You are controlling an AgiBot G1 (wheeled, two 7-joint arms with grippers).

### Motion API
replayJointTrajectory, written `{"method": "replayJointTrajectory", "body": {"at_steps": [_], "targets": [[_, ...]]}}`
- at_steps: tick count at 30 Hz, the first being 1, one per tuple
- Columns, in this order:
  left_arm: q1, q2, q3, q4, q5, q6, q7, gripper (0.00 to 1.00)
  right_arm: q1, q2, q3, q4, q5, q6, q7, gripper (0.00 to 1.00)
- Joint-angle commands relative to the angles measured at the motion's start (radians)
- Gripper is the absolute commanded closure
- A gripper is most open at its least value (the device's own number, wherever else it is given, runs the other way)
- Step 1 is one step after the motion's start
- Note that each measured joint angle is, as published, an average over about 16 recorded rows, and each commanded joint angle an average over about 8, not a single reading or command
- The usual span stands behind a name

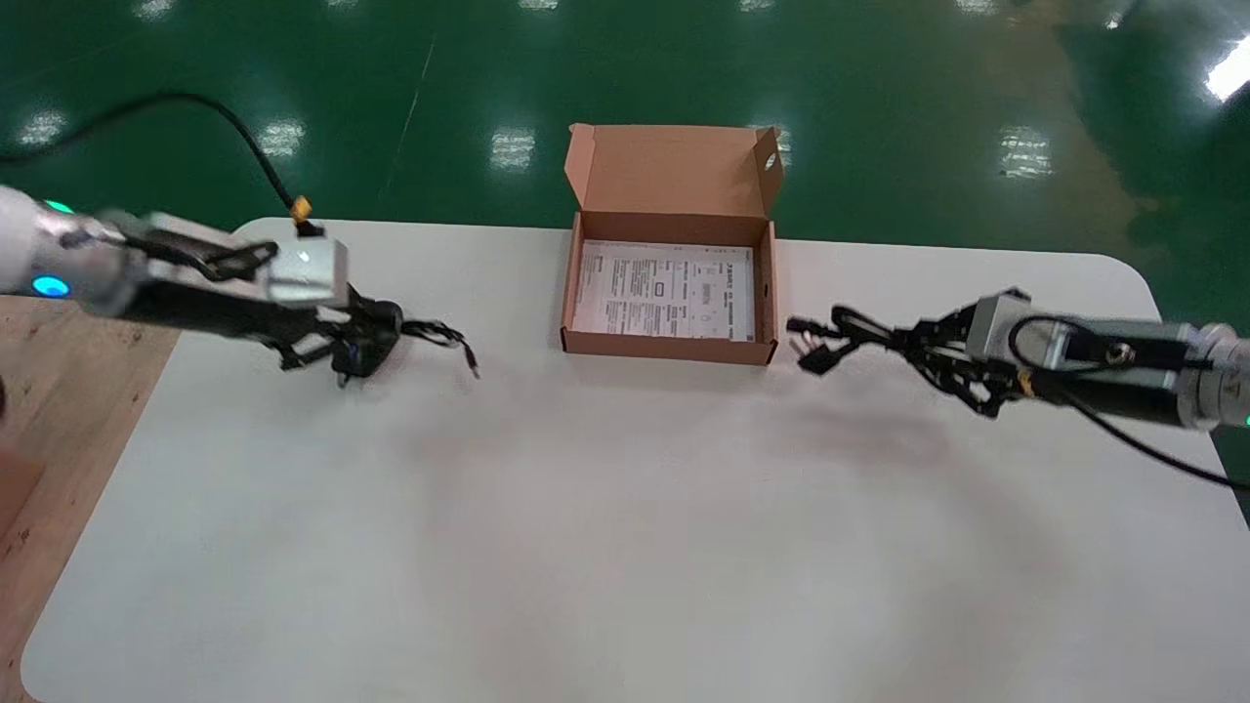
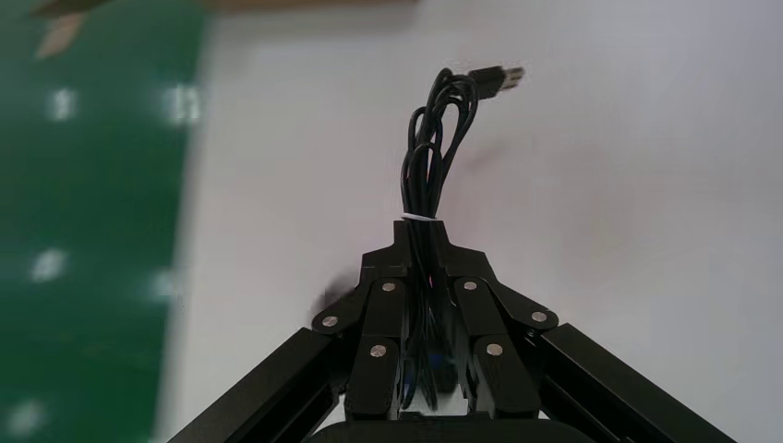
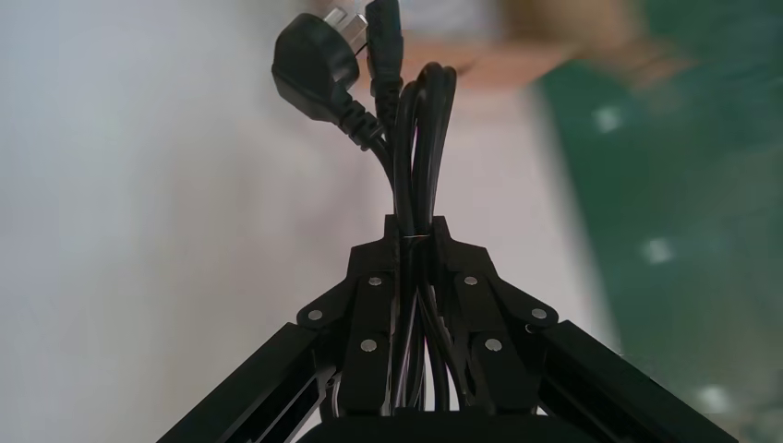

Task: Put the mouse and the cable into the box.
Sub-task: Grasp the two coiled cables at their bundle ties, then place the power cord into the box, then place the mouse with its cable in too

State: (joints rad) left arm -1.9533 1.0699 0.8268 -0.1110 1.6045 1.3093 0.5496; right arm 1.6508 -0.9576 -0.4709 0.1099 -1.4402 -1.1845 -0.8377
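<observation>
An open cardboard box (image 1: 768, 293) stands at the table's far middle, lid up, with a printed sheet lying in it. Left of the box, my left gripper (image 1: 389, 330) (image 2: 420, 235) is shut on the black mouse's cord. The mouse's tied cord bundle (image 2: 434, 138) sticks out past the fingertips and ends in a USB plug (image 2: 499, 76). Just right of the box, my right gripper (image 1: 903, 342) (image 3: 415, 231) is shut on a folded black power cable (image 1: 850, 327) (image 3: 420, 138). The cable's plug (image 1: 815, 359) (image 3: 314, 69) points toward the box wall.
The white table (image 1: 586, 508) stretches wide and bare in front of the box. A wooden surface (image 1: 59, 391) borders the table's left edge. Green floor (image 1: 879, 98) lies beyond the far edge.
</observation>
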Motion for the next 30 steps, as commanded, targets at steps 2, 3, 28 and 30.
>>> {"method": "replayJointTrajectory", "body": {"at_steps": [2,3,28,30], "targets": [[-0.080,-0.029,0.020,-0.039,0.032,0.035,-0.018,1.00,0.041,-0.002,0.015,0.022,0.021,-0.007,0.011,1.00],[-0.106,-0.036,0.020,-0.058,0.033,0.044,-0.027,1.00,0.052,-0.013,0.019,0.031,0.026,0.002,0.012,1.00],[-0.154,-0.047,-0.200,-0.314,-0.251,-0.232,0.091,1.00,0.007,-0.403,0.019,0.009,0.051,0.388,-0.138,1.00],[-0.157,-0.037,-0.205,-0.284,-0.257,-0.235,0.123,1.00,0.001,-0.405,0.012,0.011,0.054,0.401,-0.139,1.00]]}}
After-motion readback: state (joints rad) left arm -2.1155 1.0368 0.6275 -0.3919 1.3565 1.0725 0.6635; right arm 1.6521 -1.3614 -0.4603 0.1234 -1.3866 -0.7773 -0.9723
